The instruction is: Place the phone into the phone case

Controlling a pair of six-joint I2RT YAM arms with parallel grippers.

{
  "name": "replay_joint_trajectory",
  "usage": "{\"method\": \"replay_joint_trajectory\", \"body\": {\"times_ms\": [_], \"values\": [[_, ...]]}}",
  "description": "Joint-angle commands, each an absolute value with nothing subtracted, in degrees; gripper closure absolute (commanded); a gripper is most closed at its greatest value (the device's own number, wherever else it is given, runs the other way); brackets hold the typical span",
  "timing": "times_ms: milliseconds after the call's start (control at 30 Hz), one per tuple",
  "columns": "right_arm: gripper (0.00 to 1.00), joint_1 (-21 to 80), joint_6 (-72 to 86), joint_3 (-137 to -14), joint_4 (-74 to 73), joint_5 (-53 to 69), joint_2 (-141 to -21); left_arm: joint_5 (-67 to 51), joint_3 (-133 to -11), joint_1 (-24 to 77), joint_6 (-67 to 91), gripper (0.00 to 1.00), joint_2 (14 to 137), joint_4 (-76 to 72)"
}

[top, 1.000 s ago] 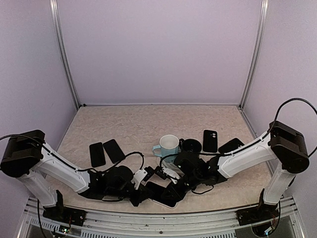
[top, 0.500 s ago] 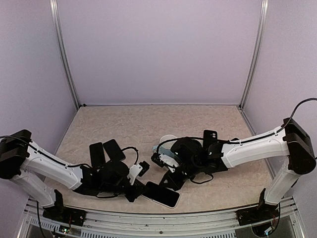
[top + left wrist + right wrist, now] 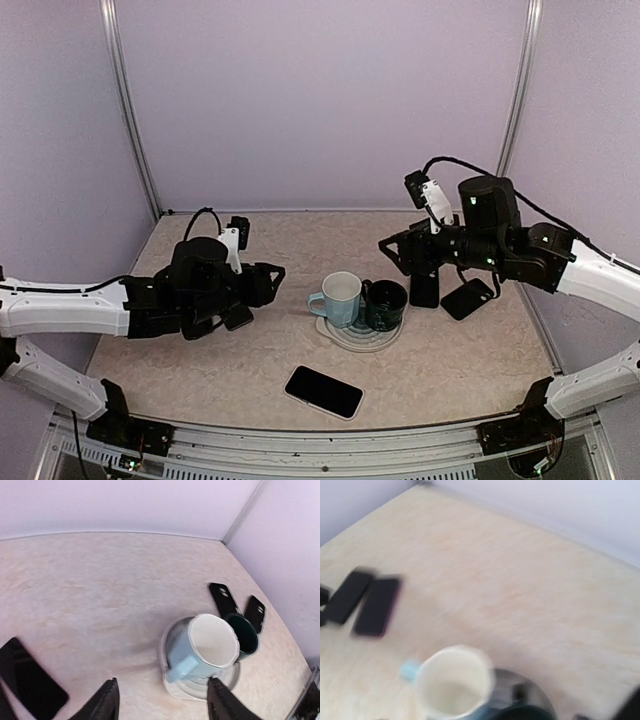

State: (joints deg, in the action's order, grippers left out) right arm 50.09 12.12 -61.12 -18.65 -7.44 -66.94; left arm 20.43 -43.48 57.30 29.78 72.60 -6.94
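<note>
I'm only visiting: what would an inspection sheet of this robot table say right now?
Surface: beige table, no spills seen.
Job's things: phone flat near the front edge; black case beside second case, at right.
Clutter: blue mug and dark mug on a plate; dark slabs at left.
Grippers: left gripper open, empty; right gripper aloft, jaws unclear.
Cables: black cable looped over each wrist.
Surroundings: lilac walls, metal posts.

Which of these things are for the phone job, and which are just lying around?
For the job: phone near the front edge; black cases or phones on the right; black slabs on the left.
Just lying about: blue mug, dark mug, plate.
</note>
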Motion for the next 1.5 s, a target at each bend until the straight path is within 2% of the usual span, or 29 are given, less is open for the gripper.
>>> {"method": "replay_joint_trajectory", "body": {"times_ms": [0, 33, 100, 200, 267, 433, 500, 567, 767, 967, 1133, 1200, 1333, 1467], "values": [[0.05, 41.42, 10.63, -64.15, -24.76, -12.86, -66.4, 29.68, -45.9, 52.64, 41.98, 0.3, 71.38, 7.09], [0.01, 38.5, 10.57, -64.54, -25.05, -12.26, -67.11, 31.19, -45.46, 52.12, 43.33, 0.24, 71.22, 7.88], [0.01, 32.66, 11.03, -65.09, -25.18, -11.78, -69.42, 33.25, -44.18, 51.83, 45.06, 0.1, 70.73, 7.97], [0.01, 25.27, 11.38, -65.71, -24.17, -8.76, -74.86, 34.13, -42.81, 51.24, 46.92, 0.04, 70.17, 8.07], [0.08, 20.82, 12.39, -65.2, -21.91, -8.18, -78.72, 34.06, -42.35, 50.75, 47.04, 0.03, 70.02, 8.26], [0.46, 15.04, 14.36, -69.42, -20.97, -1.22, -91.98, 33.77, -42.03, 49.55, 44.0, 0.03, 70.56, 7.56], [0.52, 15.03, 15.02, -72.33, -22.07, 0.72, -97.95, 33.73, -42.5, 48.95, 41.94, 0.03, 71.6, 7.16], [0.53, 15.16, 15.93, -73.43, -21.95, 2.29, -101.38, 33.96, -43.47, 48.36, 40.33, 0.03, 72.84, 7.16], [0.48, 17.83, 17.86, -73.46, -19.65, 2.29, -107.61, 32.27, -44.78, 46.39, 37.39, 0.03, 77.66, 5.05], [0.54, 20.47, 18.53, -76.9, -20.83, 0.53, -114.89, 30.57, -46.02, 42.06, 38.94, 0.03, 83.13, 6.64], [0.61, 21.28, 18.36, -78.17, -21.49, -2.93, -115.76, 27.97, -46.81, 39.58, 38.76, 0.01, 86.65, 5.61], [0.65, 21.36, 18.2, -78.47, -21.96, -3.44, -116.12, 26.66, -49.0, 37.12, 43.19, 0.02, 89.8, 9.8], [0.67, 21.45, 18.49, -77.29, -21.29, -3.6, -118.25, 28.89, -54.59, 34.65, 50.83, 0.01, 97.13, 19.15], [0.79, 21.98, 18.68, -76.84, -20.86, -4.07, -118.88, 28.6, -59.17, 34.91, 51.76, 0.01, 102.62, 22.45]]}}
